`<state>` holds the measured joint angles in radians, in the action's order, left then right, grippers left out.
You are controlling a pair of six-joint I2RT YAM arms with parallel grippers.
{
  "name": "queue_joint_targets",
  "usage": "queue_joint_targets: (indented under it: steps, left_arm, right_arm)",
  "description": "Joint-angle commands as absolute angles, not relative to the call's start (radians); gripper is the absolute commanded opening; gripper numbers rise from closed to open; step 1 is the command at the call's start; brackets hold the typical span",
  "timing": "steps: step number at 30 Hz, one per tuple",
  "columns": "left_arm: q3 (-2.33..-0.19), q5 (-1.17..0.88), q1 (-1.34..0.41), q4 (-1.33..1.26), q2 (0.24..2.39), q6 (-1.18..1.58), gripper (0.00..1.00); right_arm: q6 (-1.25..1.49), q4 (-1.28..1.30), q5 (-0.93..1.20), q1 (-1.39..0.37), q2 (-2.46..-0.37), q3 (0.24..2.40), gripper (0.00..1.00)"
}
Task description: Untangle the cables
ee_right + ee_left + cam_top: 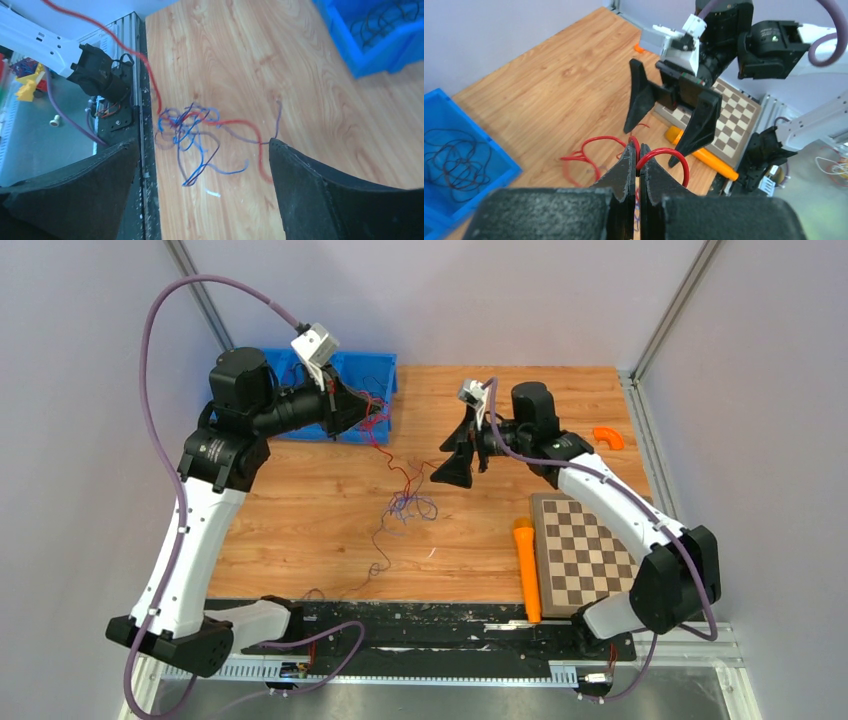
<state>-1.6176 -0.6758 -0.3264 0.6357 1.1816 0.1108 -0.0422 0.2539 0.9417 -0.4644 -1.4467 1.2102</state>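
A tangle of thin purplish, blue and red cables (410, 505) lies mid-table; it also shows in the right wrist view (187, 127). A red cable (385, 450) runs up from the tangle to my left gripper (365, 415), which hangs beside the blue bin (385, 365). In the left wrist view my left gripper (638, 150) is shut on the red cable (676, 152), which loops out on both sides of the tips. My right gripper (447, 455) is open and empty, above and to the right of the tangle, jaws wide apart (202, 145). Black cables (454, 160) lie in the bin.
A chessboard (580, 550) lies at the front right with an orange cylinder (526, 570) along its left edge. A small orange curved piece (608, 437) sits at the far right. The black base rail (450, 625) runs along the table's near edge.
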Motion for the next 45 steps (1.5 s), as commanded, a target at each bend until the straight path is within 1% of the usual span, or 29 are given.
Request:
queue_joint_targets:
  steps: [1,5,10,18,20,22,23,25,27,28,29,30,34,39,42,45]
  left_arm:
    - [-1.632,-0.764,-0.323,0.504,1.222,0.239,0.00]
    - [-1.628,-0.790,-0.324,0.429,1.257,0.310,0.00]
    - [-1.658,-0.776,-0.324,0.410,1.300,0.337,0.00]
    - [-1.640,-0.707,-0.323,0.395,1.303,0.344,0.00]
    - [-1.626,-0.712,-0.322,0.356,1.301,0.377,0.00]
    - [-1.623,-0.731,-0.324,0.317,1.304,0.425,0.00]
    - [-1.625,-0.746,-0.322,0.307,1.308,0.440,0.00]
    - [-1.632,-0.760,-0.322,0.284,1.313,0.470,0.00]
    - [-1.653,-0.760,-0.319,0.278,1.319,0.476,0.00]
    - [-1.677,-0.759,-0.316,0.278,1.326,0.478,0.00]
    - [-1.695,-0.753,-0.304,0.278,1.330,0.478,0.00]
    - [-1.736,-0.748,-0.295,0.278,1.341,0.476,0.00]
    - [-1.919,-0.710,-0.175,0.288,1.396,0.499,0.00]
    - [-2.099,-0.672,-0.071,0.299,1.456,0.505,0.00]
    - [-2.106,-0.618,-0.028,0.315,1.467,0.472,0.00]
    - [-2.070,-0.566,-0.008,0.324,1.472,0.414,0.00]
  right_arm:
    - [-0.043,0.092,0.846,-0.557,-1.488,1.261,1.00]
    - [-0.026,-0.016,0.794,-0.645,-1.590,1.301,1.00]
    - [0.070,-0.164,0.824,-0.728,-1.669,1.270,0.96]
    - [0.120,-0.218,0.906,-0.740,-1.677,1.238,0.96]
    - [0.130,-0.238,0.869,-0.751,-1.706,1.255,0.96]
    - [0.130,-0.240,0.783,-0.757,-1.741,1.283,0.93]
    - [0.130,-0.244,0.729,-0.758,-1.760,1.295,0.89]
    - [0.121,-0.248,0.630,-0.756,-1.806,1.316,0.73]
    - [0.109,-0.252,0.582,-0.752,-1.849,1.321,0.49]
    - [0.107,-0.254,0.565,-0.752,-1.865,1.310,0.40]
    - [0.107,-0.255,0.561,-0.750,-1.879,1.293,0.33]
    - [0.108,-0.253,0.567,-0.749,-1.887,1.273,0.30]
    - [0.092,-0.254,0.576,-0.747,-1.873,1.128,0.28]
    - [0.078,-0.224,0.598,-0.714,-1.841,1.001,0.29]
    - [0.073,-0.181,0.627,-0.690,-1.830,0.983,0.33]
    - [0.066,-0.142,0.659,-0.674,-1.808,0.994,0.41]
